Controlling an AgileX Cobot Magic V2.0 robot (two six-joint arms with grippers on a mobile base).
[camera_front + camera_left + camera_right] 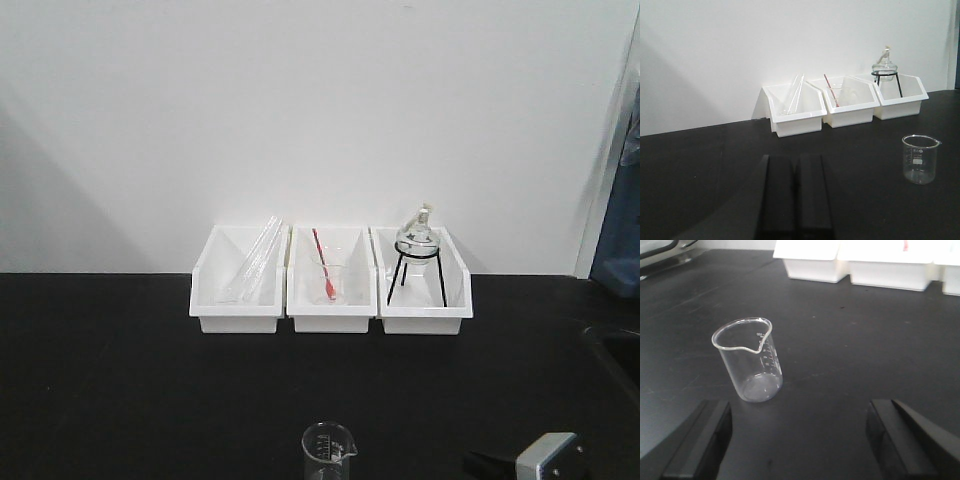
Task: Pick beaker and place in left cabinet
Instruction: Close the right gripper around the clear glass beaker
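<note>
Right gripper (800, 407): jaws spread wide, nothing between the pads, both black fingers (700, 440) low over the black matte tabletop (120, 400); released.

Left gripper (794, 161): its two black fingers lie side by side with only a thin seam between them; clenched on nothing, hovering above the table's near-left part.

The small clear glass beaker with a pour spout and faint white graduation marks (750, 362) stands upright on the tabletop close to the near edge, about midway along it; it sits just ahead of my right fingertips and a little towards the left finger, touching neither; its spout faces the right wrist camera; no contents visible. From the left wrist view it is off to the right of my closed fingers, well apart from them.

Beyond it, bare black surface up to the far edge.

Along the far edge, against the white wall (300, 100), three white plastic bins stand in a row, sides touching or nearly so; the left bin (240, 315) holds slanted clear glass tubes (255, 262); the middle bin (332, 312) holds a clear beaker with a red stirrer (326, 283); the right bin (425, 318) holds a round glass flask (417, 238) seated on a black wire tripod (415, 272).
</note>
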